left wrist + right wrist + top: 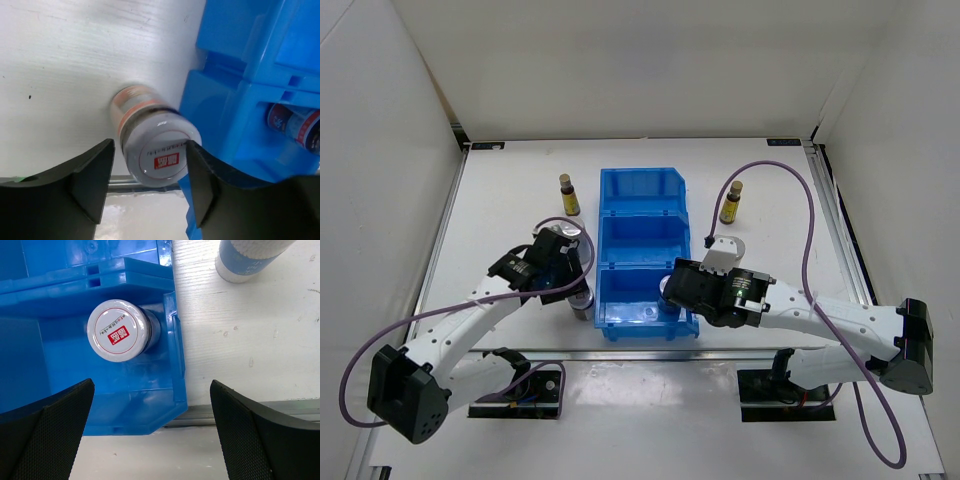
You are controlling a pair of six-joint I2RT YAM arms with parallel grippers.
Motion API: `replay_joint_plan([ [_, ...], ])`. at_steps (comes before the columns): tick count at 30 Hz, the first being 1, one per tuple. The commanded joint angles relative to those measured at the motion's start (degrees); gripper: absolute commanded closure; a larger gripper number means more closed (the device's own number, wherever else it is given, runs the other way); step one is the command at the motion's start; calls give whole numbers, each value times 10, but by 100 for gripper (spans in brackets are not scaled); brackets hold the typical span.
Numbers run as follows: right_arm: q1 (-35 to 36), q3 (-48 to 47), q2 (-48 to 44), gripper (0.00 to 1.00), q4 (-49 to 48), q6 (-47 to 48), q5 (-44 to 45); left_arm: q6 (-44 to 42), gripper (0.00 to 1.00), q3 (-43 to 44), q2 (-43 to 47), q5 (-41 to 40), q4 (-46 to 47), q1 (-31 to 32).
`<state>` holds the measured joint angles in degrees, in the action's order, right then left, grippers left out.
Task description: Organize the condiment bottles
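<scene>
A short silver jar with a red-marked lid (160, 157) stands on the table against the blue bin's left wall (220, 125). My left gripper (150, 180) is open with a finger on each side of it; the right finger touches the lid and a small gap shows on the left. In the top view this gripper (578, 285) is at the bin's near left corner. A second silver jar (118, 330) stands in the bin's near compartment (150, 400). My right gripper (152, 385) is wide open and empty above it, and also shows in the top view (668, 290).
Two amber bottles (567, 195) (731, 202) stand left and right of the blue bin (645, 180). A white-blue cylinder (727, 250) (250, 257) stands right of the bin, and another silver lid (572, 234) shows behind my left wrist. The table's metal edge (240, 412) is close.
</scene>
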<state>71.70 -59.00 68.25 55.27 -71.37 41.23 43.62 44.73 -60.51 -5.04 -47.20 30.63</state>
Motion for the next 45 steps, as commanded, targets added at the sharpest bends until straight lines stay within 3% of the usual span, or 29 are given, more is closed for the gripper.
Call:
replay_joint_plan([
  [1, 3, -7, 0, 0, -8, -3, 21, -5, 28, -4, 0, -6, -9, 2],
  [3, 3, -7, 0, 0, -8, -3, 21, -5, 14, -10, 0, -6, -9, 2],
  [8, 3, -7, 0, 0, -8, -3, 21, -5, 3, -15, -18, -6, -9, 2],
  [27, 3, -7, 0, 0, -8, 8, 21, 17, 1, -10, -12, -16, 8, 2],
  [34, 3, -7, 5, 0, -8, 8, 21, 43, 1, -15, 55, -37, 8, 2],
  [45, 3, -12, 10, 0, -13, 13, 16, 31, 1, -20, 8, -18, 8, 2],
])
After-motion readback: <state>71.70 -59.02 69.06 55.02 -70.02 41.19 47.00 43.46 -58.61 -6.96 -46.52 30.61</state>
